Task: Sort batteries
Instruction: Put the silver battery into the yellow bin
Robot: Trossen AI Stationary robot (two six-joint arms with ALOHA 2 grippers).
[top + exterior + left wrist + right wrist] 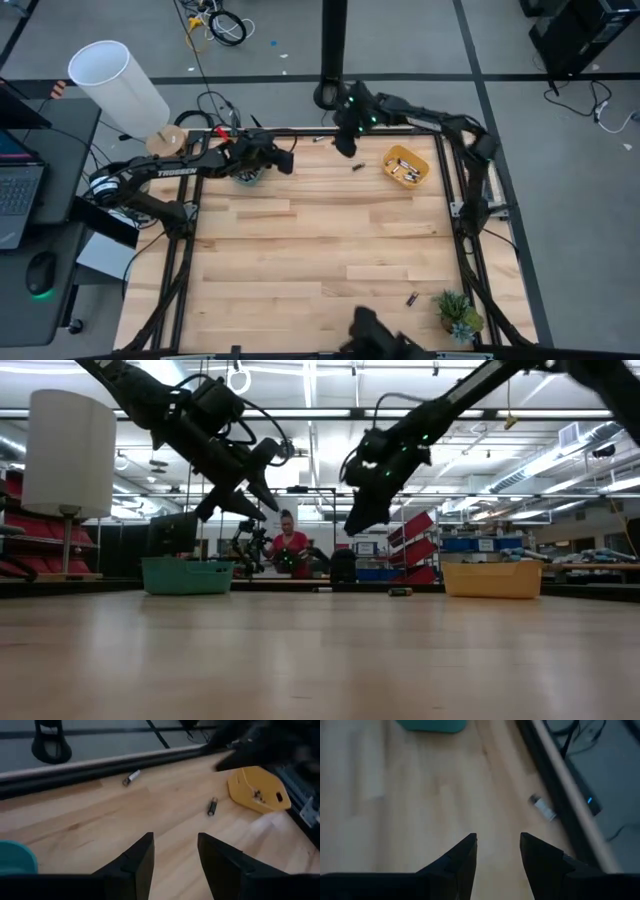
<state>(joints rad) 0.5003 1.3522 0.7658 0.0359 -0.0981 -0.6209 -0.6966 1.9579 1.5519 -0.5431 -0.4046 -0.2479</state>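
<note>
A silvery battery (320, 138) lies on the table near its far edge, and a dark battery (357, 167) lies a little nearer, left of the orange bin (406, 166), which holds several batteries. Another battery (411, 298) lies near the front edge. My left gripper (175, 837) hangs open and empty above the teal bin (248, 176), pointing toward the dark battery (212, 806) and the silvery one (131, 777). My right gripper (498, 837) hangs open and empty over the far edge, slanting down, with the silvery battery (542, 807) lying beyond its fingertips.
A small potted plant (458, 314) stands at the front right corner. A white cylinder (115, 80) stands off the table's far left corner. The black table frame (300, 130) runs along the far edge. Bare wood fills the table's middle. A person (290, 545) shows far behind.
</note>
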